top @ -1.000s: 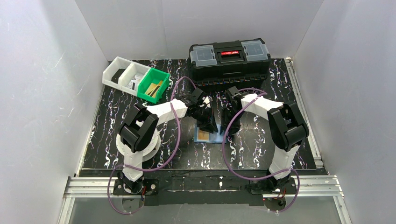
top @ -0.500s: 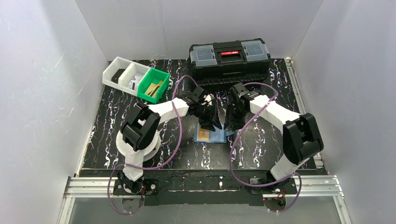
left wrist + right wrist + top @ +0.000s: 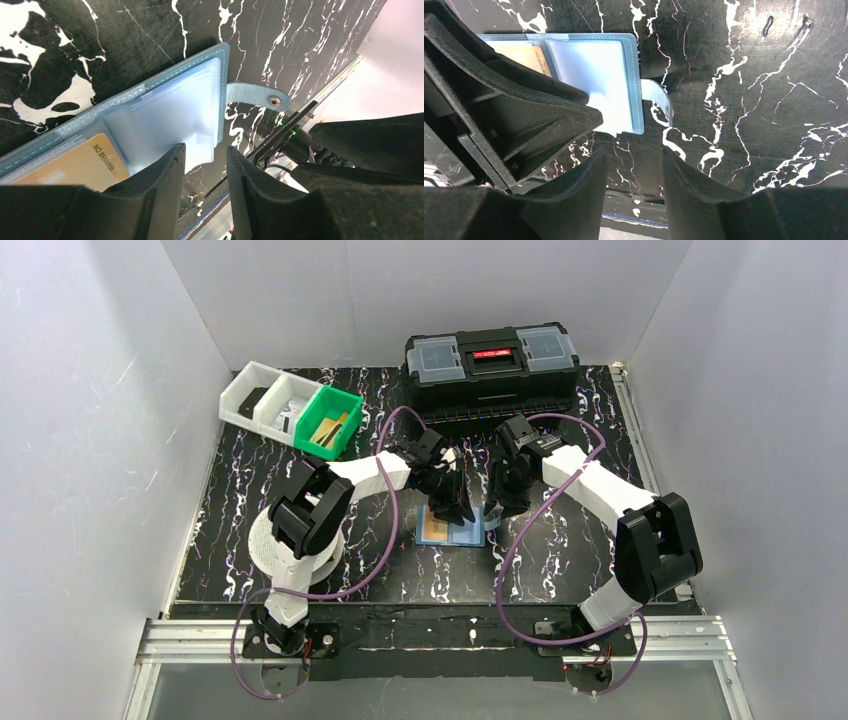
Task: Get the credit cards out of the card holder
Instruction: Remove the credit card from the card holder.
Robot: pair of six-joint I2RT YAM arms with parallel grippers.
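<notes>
Black marbled table (image 3: 230, 490) carries the open card holder (image 3: 165, 115) flat at centre, an orange credit card (image 3: 75, 165) in its pocket. Your left gripper (image 3: 205, 156) and right gripper (image 3: 631, 160) hover part-open, empty. Pin the holder's free edge first, then slide the card out flat.

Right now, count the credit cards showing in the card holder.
1: an orange-tan card in the left half of the open card holder, top view. More may hide beneath the left gripper.
</notes>
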